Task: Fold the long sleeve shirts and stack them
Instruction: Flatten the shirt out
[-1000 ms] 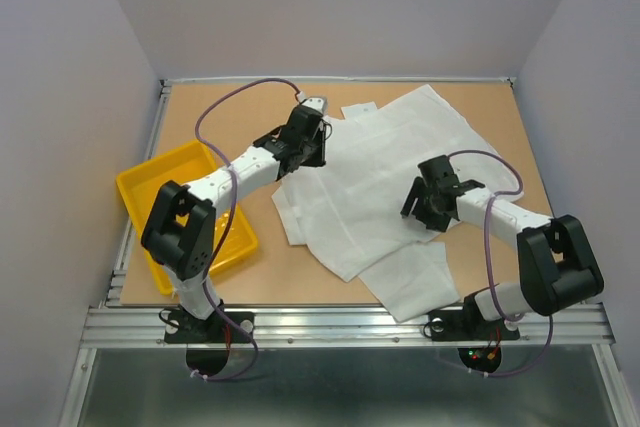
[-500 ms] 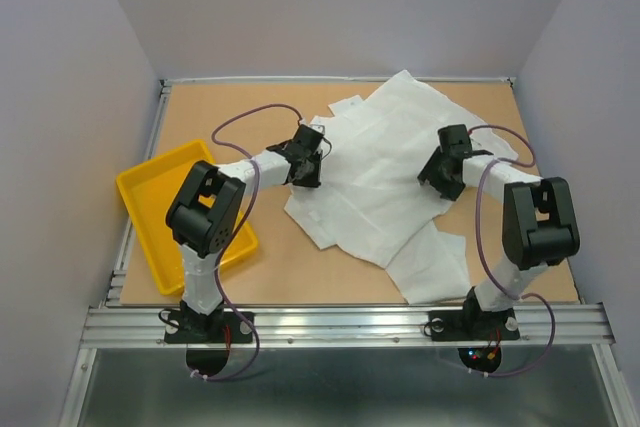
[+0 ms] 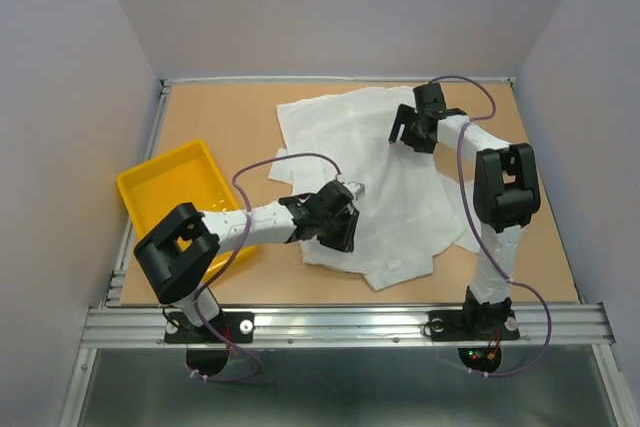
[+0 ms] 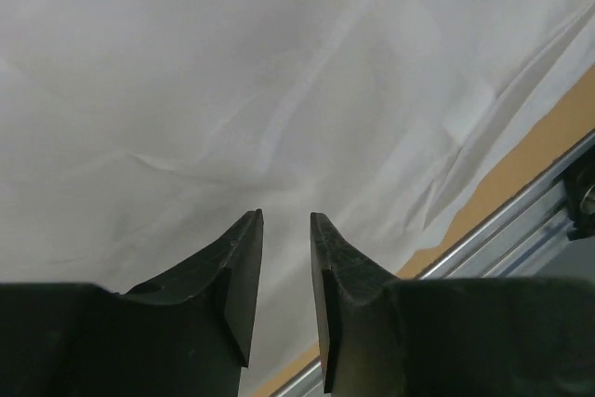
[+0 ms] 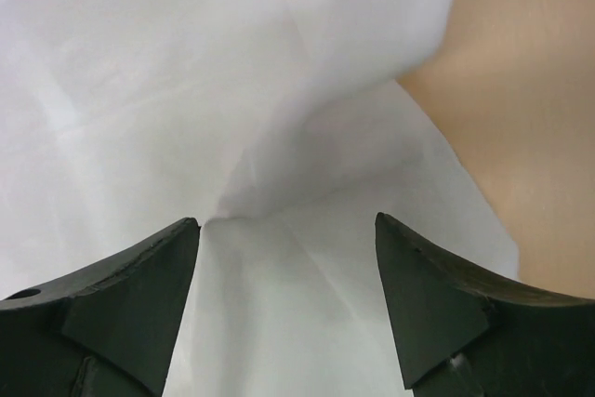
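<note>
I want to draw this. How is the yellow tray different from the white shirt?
The tray is yellow with a raised rim; the shirt is white and lies rumpled. The shirt spreads wider than the tray. The tray sits at the left; the shirt lies mid-table. Both rest on the table.

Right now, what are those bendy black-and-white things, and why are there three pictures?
They are two robot arms. The big picture looks down from above. The other two come from little cameras on each arm's wrist. A white long sleeve shirt lies rumpled on the brown table, with a yellow tray off to the left. The left pincer hovers over the shirt, its fingers nearly together, and seems to hold nothing. The right pincer is wide open, with cloth between its fingers but not squeezed.
</note>
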### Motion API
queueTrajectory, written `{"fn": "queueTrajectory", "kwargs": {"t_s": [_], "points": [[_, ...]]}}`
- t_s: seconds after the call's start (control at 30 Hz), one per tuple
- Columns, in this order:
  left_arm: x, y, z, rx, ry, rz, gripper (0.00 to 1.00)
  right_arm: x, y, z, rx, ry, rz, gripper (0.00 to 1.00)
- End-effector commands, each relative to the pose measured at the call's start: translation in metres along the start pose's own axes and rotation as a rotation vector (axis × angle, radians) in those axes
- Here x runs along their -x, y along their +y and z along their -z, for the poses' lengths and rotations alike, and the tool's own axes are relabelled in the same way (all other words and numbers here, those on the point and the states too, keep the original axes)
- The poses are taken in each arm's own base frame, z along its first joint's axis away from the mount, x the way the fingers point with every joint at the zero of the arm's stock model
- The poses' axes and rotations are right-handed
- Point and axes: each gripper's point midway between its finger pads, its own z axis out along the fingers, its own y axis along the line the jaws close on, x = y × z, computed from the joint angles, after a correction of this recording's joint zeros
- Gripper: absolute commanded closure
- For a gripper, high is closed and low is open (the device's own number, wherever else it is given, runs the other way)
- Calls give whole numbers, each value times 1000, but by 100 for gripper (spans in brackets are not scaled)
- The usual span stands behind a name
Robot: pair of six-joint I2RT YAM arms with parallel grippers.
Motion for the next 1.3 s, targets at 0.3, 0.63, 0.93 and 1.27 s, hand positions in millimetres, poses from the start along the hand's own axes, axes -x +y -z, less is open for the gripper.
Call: {"fn": "queueTrajectory", "kwargs": {"t_s": [0.3,0.63,0.93,1.27], "points": [[189,65,69,297,-408,-14,43,-77,-130,137,-247,-86,-280,25],[224,132,17,402,-341,12,44,-94,-186,134,-296,-99,-532,50],[210,169,-17,427,-259,70,45,-91,-198,94,-332,-87,-665,64],[173,189,-30,406,-192,214,46,-34,-259,54,-452,-137,-774,63]]}}
